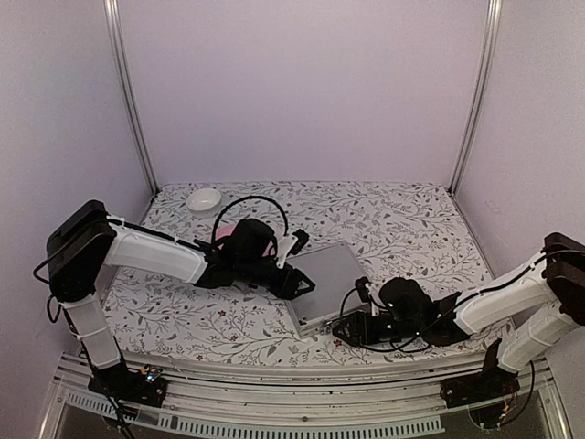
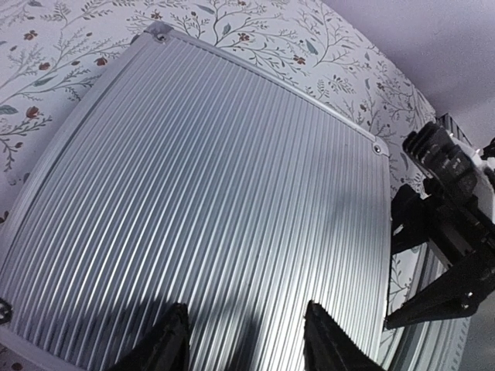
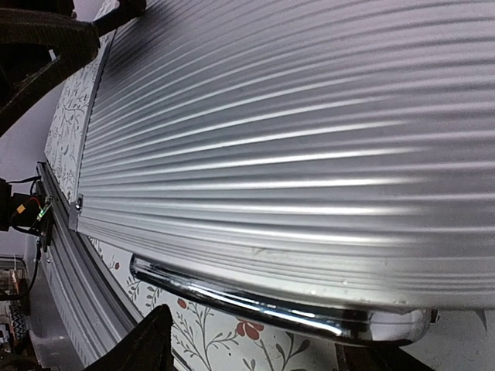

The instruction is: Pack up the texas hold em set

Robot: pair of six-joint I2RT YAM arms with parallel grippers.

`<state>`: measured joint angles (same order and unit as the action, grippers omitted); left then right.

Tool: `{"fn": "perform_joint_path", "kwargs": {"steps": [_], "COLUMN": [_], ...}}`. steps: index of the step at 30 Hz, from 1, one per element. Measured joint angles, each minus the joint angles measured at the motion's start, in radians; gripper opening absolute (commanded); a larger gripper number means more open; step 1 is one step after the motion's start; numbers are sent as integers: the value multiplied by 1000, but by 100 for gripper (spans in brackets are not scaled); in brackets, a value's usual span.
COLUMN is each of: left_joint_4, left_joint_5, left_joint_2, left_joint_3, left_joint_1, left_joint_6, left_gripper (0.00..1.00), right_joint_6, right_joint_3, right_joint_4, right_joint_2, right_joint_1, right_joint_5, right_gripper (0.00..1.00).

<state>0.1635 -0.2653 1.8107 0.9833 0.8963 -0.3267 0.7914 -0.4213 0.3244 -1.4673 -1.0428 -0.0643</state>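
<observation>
The silver metal case (image 1: 322,276) lies shut and flat on the flowered tablecloth (image 1: 411,219), near the front edge and turned a little askew. It is square with rounded corners. Its lid is ribbed aluminium, fine straight grooves running from side to side and catching the light in bands, framed by a smooth metal rim with a small rivet at each visible corner. A slim chrome handle (image 3: 278,305), polished and rounded at its ends, lies along the near side of the case.

Far behind the case's left corner sits a small white bowl (image 1: 205,198), round and glossy. The left gripper (image 1: 298,280) reaches over the case's left edge. In its wrist view the two dark wedge-shaped fingers (image 2: 172,342) stand partly apart above the grooved lid, with nothing between them; I cannot tell whether their tips touch the metal.

The right gripper (image 1: 353,327) is at the case's near right corner, low to the cloth. Its black fingers (image 3: 147,340) are spread wide, one on each side of the view below the handle, and they hold nothing. The cloth itself is white, printed with grey leafy vines and small red flowers.
</observation>
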Motion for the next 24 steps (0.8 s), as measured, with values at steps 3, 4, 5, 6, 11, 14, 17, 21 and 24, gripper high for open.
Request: {"fn": "perform_joint_path", "kwargs": {"steps": [3,4,5,6,11,14,17,21,24], "left_joint_4": [12,16,18,20,24,26,27,27,26], "left_joint_5": [0,0,0,0,1,1,1,2,2], "left_joint_2": [0,0,-1,-2,-3,-4,-4,-4,-4], "left_joint_3": [-7,-9,-10,-12,-15,-18,-18,-18,-18], "left_joint_1": [0,0,0,0,0,0,0,0,0], "left_joint_6": [-4,-5,-6,-7,-7,-7,-7,-7,-7], "left_gripper": [50,50,50,50,49,49,49,49,49], "right_joint_6": [-8,-10,-14,-17,-21,-12,9,46,75], "right_joint_3": [0,0,-1,-3,-16,-16,-16,-16,-16], "right_joint_4": [33,42,51,59,94,102,103,101,94], "right_joint_2": [-19,-24,-30,-36,-68,-70,-70,-65,-57], "right_joint_1": [-4,-4,-4,-4,-5,-5,-5,-5,-5], "right_joint_5": [14,16,19,19,9,0,-9,-24,-26], "right_gripper": [71,71,71,71,71,71,70,70,70]}}
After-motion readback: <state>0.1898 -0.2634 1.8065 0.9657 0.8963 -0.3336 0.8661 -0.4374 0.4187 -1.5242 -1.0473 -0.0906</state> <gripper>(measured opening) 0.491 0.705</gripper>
